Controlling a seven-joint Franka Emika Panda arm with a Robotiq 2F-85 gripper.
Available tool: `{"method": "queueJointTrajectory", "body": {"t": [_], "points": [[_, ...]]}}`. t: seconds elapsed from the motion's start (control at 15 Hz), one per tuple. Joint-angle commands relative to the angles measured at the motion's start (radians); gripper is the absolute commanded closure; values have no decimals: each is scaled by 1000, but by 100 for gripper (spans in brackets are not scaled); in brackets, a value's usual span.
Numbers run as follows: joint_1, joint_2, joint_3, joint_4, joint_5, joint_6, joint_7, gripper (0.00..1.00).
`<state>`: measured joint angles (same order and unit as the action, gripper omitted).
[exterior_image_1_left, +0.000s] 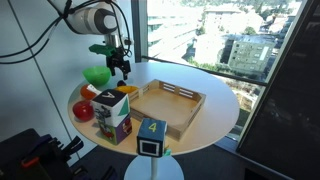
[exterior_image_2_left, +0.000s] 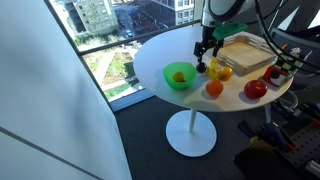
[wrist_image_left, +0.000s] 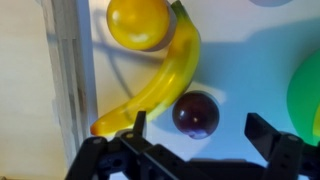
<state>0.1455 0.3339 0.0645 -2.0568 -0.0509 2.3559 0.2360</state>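
In an exterior view the end effector (exterior_image_1_left: 120, 68) hung over the round white surface (exterior_image_1_left: 215, 100) just beyond one short end of the wooden tray (exterior_image_1_left: 185, 93). A green bowl (exterior_image_1_left: 97, 75) stood a little farther from the tray on that side, and a red apple (exterior_image_1_left: 84, 110) and some coloured blocks (exterior_image_1_left: 112, 115) stood off the tray's near corner. The fruit under the end effector could be made out here. In an exterior view from the opposite side, the end effector (exterior_image_2_left: 205, 58) stood with its jaws apart and empty, low over a dark plum (exterior_image_2_left: 201, 68). The plum lay on the surface just off the tray (exterior_image_2_left: 245, 52), with a banana (exterior_image_2_left: 222, 71) between plum and tray and the bowl (exterior_image_2_left: 179, 76) farther out. In the wrist view the plum (wrist_image_left: 196, 113) sat between the two spread fingers (wrist_image_left: 135, 135). It lay beside the banana (wrist_image_left: 160, 80), on the side away from the tray (wrist_image_left: 30, 80), and a round yellow fruit (wrist_image_left: 138, 22) touched the banana's far end. The step looked like the approach to a pick, with the end effector lined up but not touching the plum. Closing on it would call for a straight descent that kept the tray-side finger clear of the banana.
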Motion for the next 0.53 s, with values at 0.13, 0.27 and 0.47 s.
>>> {"method": "queueJointTrajectory", "body": {"t": [0.13,0.27,0.47], "points": [[6,49,0,47,-7,18,-30,0],[11,61,-1,54,-11,25,-33,0],[15,77,-1,63,-13,30,-42,0]]}}
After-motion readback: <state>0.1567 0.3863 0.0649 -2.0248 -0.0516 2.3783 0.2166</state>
